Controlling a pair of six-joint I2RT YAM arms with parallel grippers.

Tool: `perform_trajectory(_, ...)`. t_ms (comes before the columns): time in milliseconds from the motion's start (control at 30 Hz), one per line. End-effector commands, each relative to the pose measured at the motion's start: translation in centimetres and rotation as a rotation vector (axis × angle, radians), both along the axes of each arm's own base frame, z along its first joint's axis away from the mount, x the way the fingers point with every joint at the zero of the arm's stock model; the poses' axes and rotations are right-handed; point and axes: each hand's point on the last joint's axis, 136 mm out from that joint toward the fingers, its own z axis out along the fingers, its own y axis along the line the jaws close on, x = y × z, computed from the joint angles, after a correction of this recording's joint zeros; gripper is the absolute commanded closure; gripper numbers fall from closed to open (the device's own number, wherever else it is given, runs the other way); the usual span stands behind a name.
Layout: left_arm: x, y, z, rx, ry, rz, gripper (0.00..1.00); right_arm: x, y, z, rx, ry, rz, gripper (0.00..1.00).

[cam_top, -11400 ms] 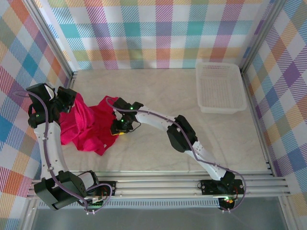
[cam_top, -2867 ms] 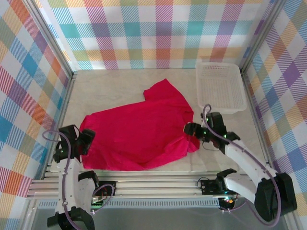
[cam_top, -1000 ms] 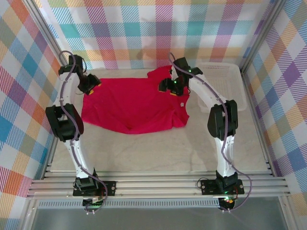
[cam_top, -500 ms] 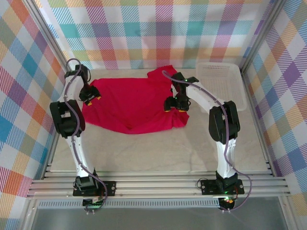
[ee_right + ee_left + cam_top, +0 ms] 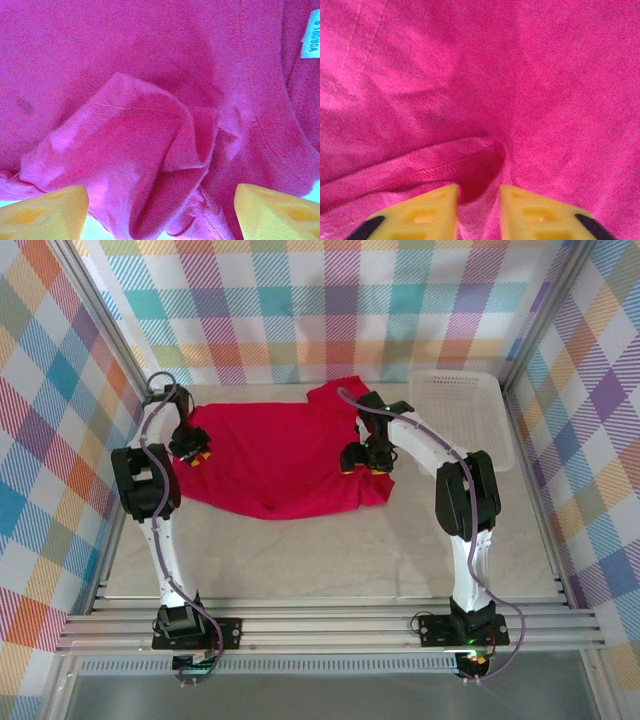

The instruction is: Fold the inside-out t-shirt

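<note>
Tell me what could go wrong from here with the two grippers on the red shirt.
1. The left gripper pinches just a small fold at the hem of the shirt; it might slip out on lifting.
2. The right gripper stands open astride a bunched, layered lump beside the collar; closing there may grab several layers and set a crease.

One red t-shirt (image 5: 280, 460); one white basket (image 5: 452, 374); two tools: left tool (image 5: 193, 453), right tool (image 5: 363, 462).
</note>
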Motion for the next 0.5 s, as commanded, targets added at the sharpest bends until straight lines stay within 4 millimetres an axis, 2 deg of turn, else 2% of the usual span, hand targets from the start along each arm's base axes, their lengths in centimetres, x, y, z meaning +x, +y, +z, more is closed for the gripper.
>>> perform_trajectory(0,0.1,0.1,0.2,0.006,-0.007,-0.011,0.98,-0.4,0.9,0.1,0.049,0.011,0.014,0.26)
perform_trajectory(100,-0.1,0.3,1.0,0.009,-0.019,-0.007,1.00,-0.6,1.0,-0.3,0.056,0.019,0.013,0.32)
perform_trajectory(200,-0.5,0.4,2.3,0.013,-0.040,-0.004,1.00,-0.6,0.8,-0.6,0.050,0.014,0.014,0.43)
perform_trajectory(267,-0.7,0.4,3.4,0.019,-0.058,-0.004,1.00,-0.5,0.8,-1.0,0.046,0.011,0.016,0.56)
perform_trajectory(400,-2.0,0.4,6.0,0.032,-0.100,-0.001,1.00,-0.4,0.5,-1.0,0.027,0.006,0.014,0.98)
perform_trajectory(467,-2.9,0.3,7.3,0.040,-0.122,0.002,1.00,-0.7,0.2,-0.1,0.023,-0.008,0.013,1.00)
